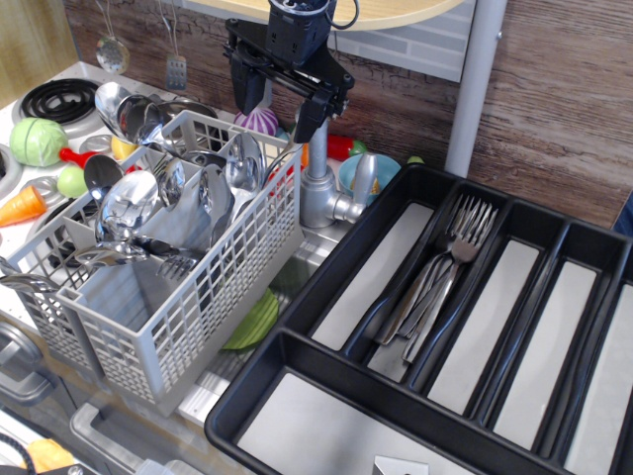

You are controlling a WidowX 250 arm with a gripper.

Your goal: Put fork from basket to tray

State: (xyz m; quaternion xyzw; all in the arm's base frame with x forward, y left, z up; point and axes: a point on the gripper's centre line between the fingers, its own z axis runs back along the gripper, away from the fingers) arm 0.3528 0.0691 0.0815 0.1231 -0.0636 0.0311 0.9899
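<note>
My gripper [280, 111] hangs open and empty above the far right corner of the light grey lattice basket [188, 317]. The basket holds several steel spoons and ladles [134, 198] and at least one fork [176, 263] lying low near its middle, tines toward the right. The large black tray [297, 356] lies to the right of the basket. Several forks [445, 267] lie in its second long compartment, tines pointing away.
A steel faucet [321, 193] stands just behind the basket, under the gripper. Toy vegetables [38, 141] and a stove burner [59, 97] are at the left. A green plate [255, 322] lies in the sink between basket and tray. A grey post [473, 89] rises behind the tray.
</note>
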